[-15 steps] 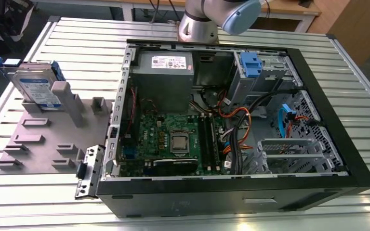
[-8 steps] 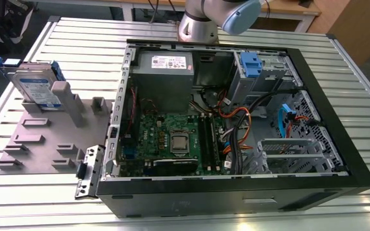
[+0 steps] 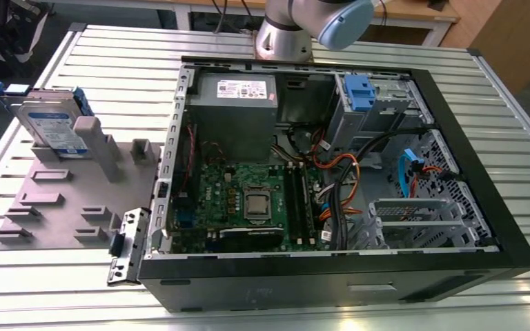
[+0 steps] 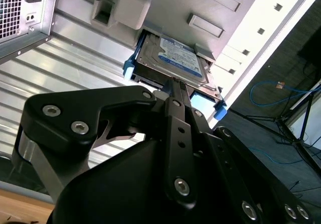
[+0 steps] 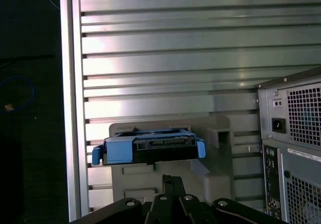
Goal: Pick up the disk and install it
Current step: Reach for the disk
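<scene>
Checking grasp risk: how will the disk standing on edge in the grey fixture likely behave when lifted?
The disk looks rigid: a metal body in a blue carrier. It is probably dense for its size. Propped on edge in the grey fixture, it may tip if nudged.

We see the disk (image 3: 53,127) standing on a tray (image 3: 53,207) near the counter's (image 3: 108,48) edge at the exterior view's left. The open computer box (image 3: 339,276) lies just beside it.

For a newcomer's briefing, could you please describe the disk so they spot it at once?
Beside the open computer case, at the exterior view's left, lies a grey fixture plate. The disk stands propped at its far end: the one silver slab with a blue-and-white label and blue frame among plain grey posts.
</scene>
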Robot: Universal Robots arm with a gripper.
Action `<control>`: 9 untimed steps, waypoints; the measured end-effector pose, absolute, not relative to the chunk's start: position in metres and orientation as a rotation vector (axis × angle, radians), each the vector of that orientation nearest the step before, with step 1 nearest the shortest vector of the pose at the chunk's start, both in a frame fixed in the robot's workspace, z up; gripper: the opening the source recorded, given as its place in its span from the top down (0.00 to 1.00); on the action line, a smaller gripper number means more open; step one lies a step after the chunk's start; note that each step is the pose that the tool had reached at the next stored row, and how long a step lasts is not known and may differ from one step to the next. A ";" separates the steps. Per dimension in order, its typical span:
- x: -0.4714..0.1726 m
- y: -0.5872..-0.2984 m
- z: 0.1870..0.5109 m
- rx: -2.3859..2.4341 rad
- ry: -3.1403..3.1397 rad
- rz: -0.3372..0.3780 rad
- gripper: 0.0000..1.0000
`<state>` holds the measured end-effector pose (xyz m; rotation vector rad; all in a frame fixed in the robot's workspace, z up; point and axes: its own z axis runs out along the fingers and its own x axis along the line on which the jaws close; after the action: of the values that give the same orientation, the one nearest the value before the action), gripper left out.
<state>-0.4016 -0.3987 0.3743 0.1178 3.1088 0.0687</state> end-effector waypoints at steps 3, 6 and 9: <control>-0.402 -0.399 0.374 0.118 3.109 0.069 0.89; -0.402 -0.399 0.374 0.118 3.109 0.069 0.89; -0.402 -0.399 0.373 0.118 3.108 0.069 0.89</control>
<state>-0.4016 -0.3988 0.3733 0.1177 3.1083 0.0691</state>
